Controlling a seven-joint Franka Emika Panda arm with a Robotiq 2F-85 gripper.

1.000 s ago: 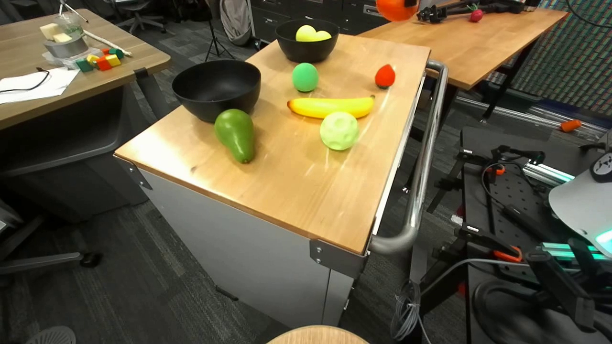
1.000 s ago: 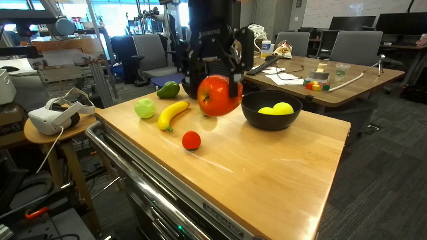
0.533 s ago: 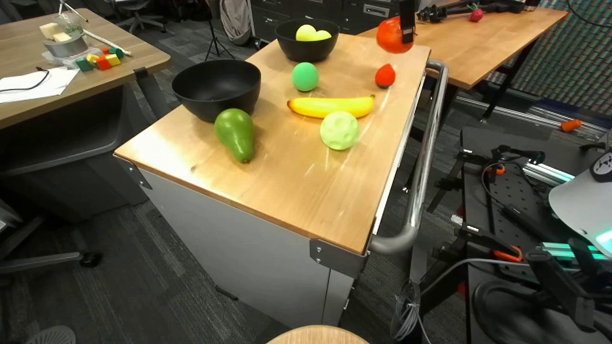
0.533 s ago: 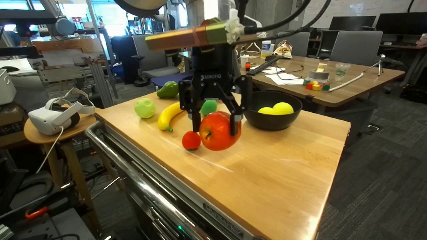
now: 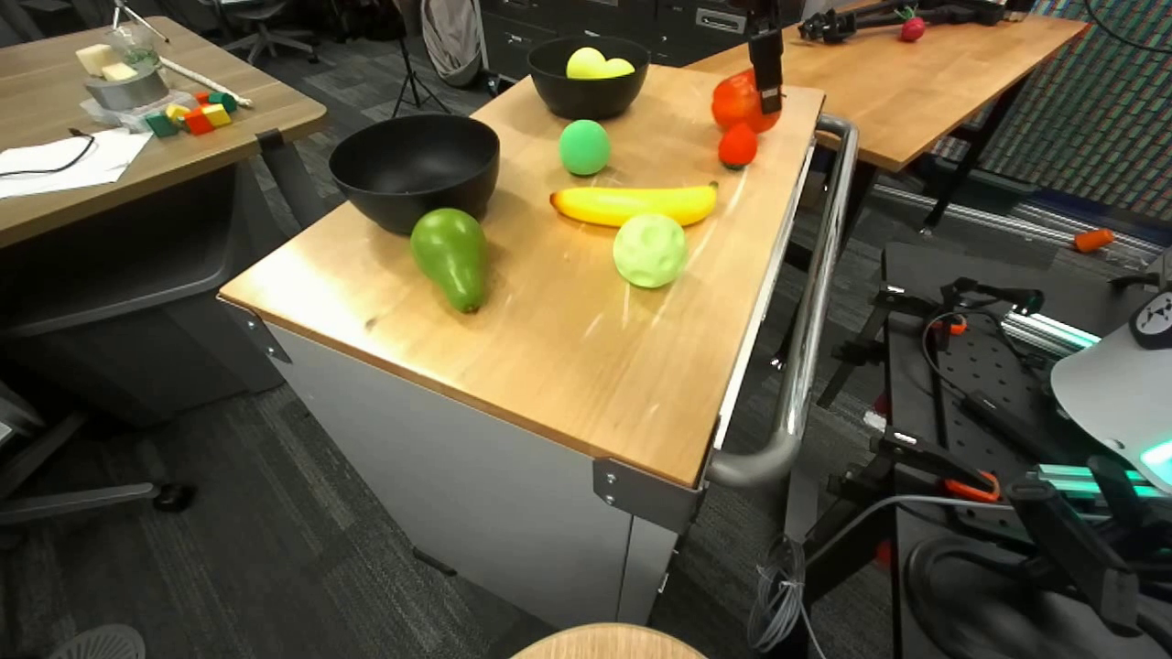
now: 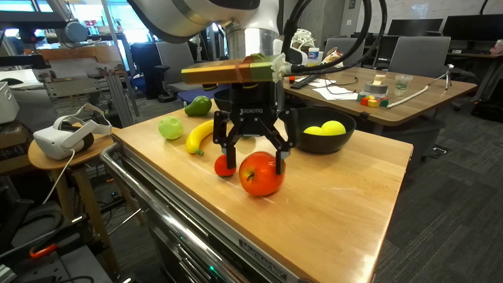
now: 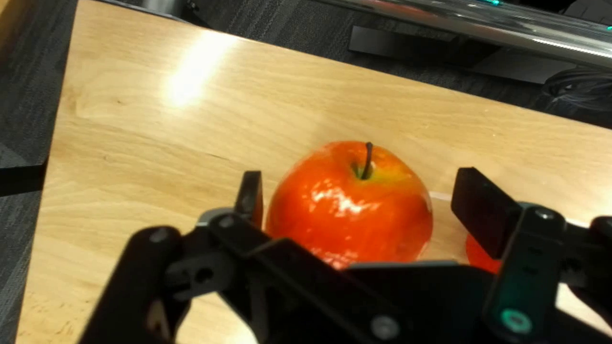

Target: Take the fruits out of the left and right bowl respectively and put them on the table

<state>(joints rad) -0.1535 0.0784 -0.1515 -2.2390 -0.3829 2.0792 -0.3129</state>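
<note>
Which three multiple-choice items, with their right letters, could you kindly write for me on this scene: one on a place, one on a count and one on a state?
1. Where are the yellow round fruits?
A. Between the jaws
B. In a black bowl
C. On the floor

2. How many black bowls stand on the table?
A. One
B. Four
C. Two

3. How do the jaws stand?
A. Open, with the red apple between them
B. Shut, with nothing between them
C. Out of sight in every view

Right letters:
1: B, as both exterior views show the fruits inside its rim.
2: C, as an exterior view shows that bowl and the other black bowl near the avocado.
3: A, as the wrist view shows a strip of table between the apple and one jaw.
</note>
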